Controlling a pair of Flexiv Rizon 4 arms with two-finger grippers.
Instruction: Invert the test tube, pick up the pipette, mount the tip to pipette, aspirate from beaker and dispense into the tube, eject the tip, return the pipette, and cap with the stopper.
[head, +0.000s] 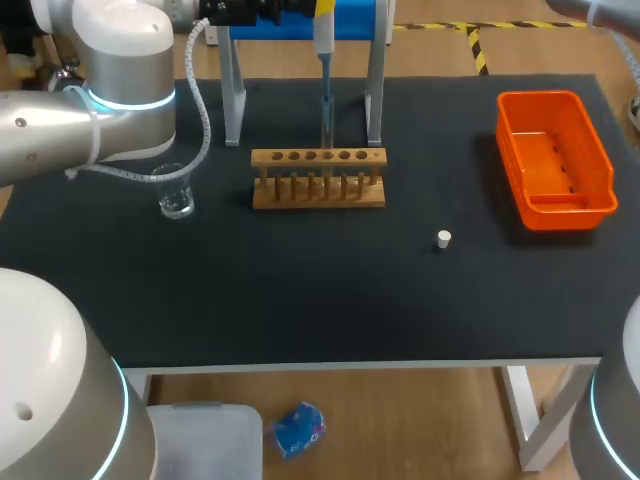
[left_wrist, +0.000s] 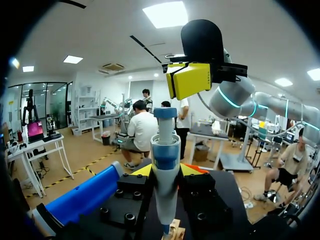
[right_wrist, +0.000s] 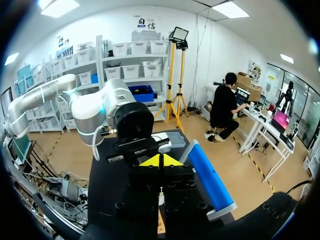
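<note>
**Upright pipette over the rack, right end effector above its button**

The left end effector (left_wrist: 165, 171) grips the pipette (left_wrist: 165, 165) from two sides, its yellow tips showing either side of the barrel; the pipette stands upright, long axis vertical, in front of the blue stand (head: 352, 20); in the head view its thin shaft runs straight down to the middle holes of the wooden rack (head: 318, 180); whether its lower end sits inside a tube I cannot tell, since no tube is clear against the wood.

The right end effector (right_wrist: 160, 161) has its yellow tips pressed together with nothing clearly between them; in the left wrist view it hangs above the pipette's top button and slightly beyond it, apart from it; it faces the left arm across the stand.

My judgement: the coming move turns on that vertical line; the button lies just below the right end effector, so a press would go straight down along the pipette's axis, while the left arm steadies the barrel over the rack; any tilt could pull the shaft off its hole.

On the surface (head: 300, 290), the beaker (head: 176, 195) stands to the left of the rack; the stopper (head: 444, 238) lies in front of the rack and to its right; the orange bin (head: 545, 150) sits well to the right of the rack.
</note>
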